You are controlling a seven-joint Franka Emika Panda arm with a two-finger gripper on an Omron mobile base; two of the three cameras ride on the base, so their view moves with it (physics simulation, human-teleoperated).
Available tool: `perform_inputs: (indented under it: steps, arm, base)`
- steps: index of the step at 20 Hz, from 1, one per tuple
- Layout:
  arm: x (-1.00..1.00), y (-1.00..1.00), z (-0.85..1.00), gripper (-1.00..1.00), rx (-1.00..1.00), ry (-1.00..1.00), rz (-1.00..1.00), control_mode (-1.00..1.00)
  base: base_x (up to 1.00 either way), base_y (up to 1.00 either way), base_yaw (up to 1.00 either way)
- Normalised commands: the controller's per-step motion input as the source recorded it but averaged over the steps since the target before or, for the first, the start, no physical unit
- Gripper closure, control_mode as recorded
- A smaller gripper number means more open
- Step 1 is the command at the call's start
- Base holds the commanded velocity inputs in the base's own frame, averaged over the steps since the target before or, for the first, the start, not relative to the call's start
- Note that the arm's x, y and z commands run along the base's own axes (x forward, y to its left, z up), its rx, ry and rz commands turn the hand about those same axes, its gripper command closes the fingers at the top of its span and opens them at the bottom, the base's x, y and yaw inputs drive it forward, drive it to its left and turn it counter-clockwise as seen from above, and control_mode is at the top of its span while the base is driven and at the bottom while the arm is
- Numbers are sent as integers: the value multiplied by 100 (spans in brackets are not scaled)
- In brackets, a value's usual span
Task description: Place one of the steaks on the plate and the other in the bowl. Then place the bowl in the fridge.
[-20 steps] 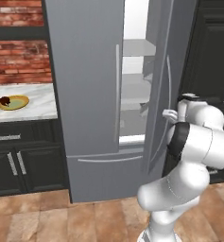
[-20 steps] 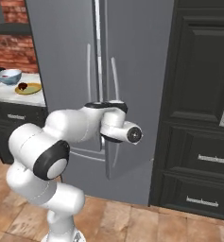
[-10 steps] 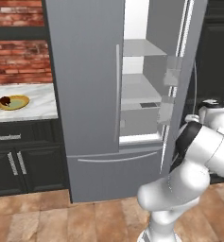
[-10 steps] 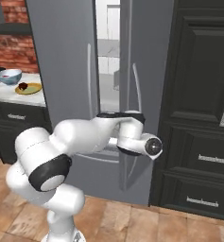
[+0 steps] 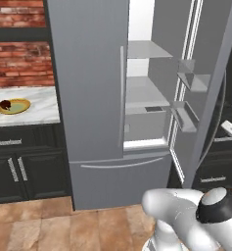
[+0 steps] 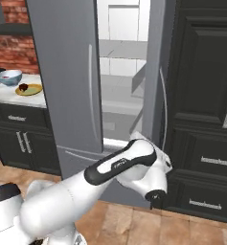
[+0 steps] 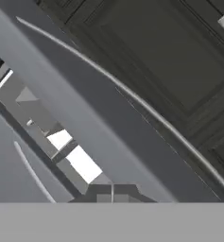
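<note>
Standing open is the fridge's [image 5: 88, 88] right door [image 5: 205, 98], white shelved interior [image 5: 144, 93] exposed, left door closed; in the hand view the fingers [image 7: 112, 198] are pressed together on nothing, well clear of the open door's long curved handle [image 7: 132, 97]. Plate [image 5: 13, 106] sits on the surface [image 5: 39, 110] left of the fridge with the dark brown steak [image 5: 5, 104] on it; in the right base view the bowl [image 6: 9, 77] is just beside the plate with something red inside, too small to tell.
</note>
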Motion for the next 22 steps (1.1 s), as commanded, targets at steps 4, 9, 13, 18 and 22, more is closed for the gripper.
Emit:
perform_inputs:
  steps: [4, 9, 13, 18, 22]
  arm:
    - [-35, 100, 64, 100, -10, -28, -27, -100]
    - [26, 100, 35, 100, -26, -8, -30, -100]
    - [66, 100, 9, 100, -28, 4, -33, -100]
    - [90, 81, 0, 100, -19, 20, -28, -100]
    - [100, 3, -16, 100, -12, 20, -14, -100]
  base:
    - [0, 0, 0]
    - [0, 0, 0]
    - [0, 0, 0]
    - [0, 0, 0]
    - [0, 0, 0]
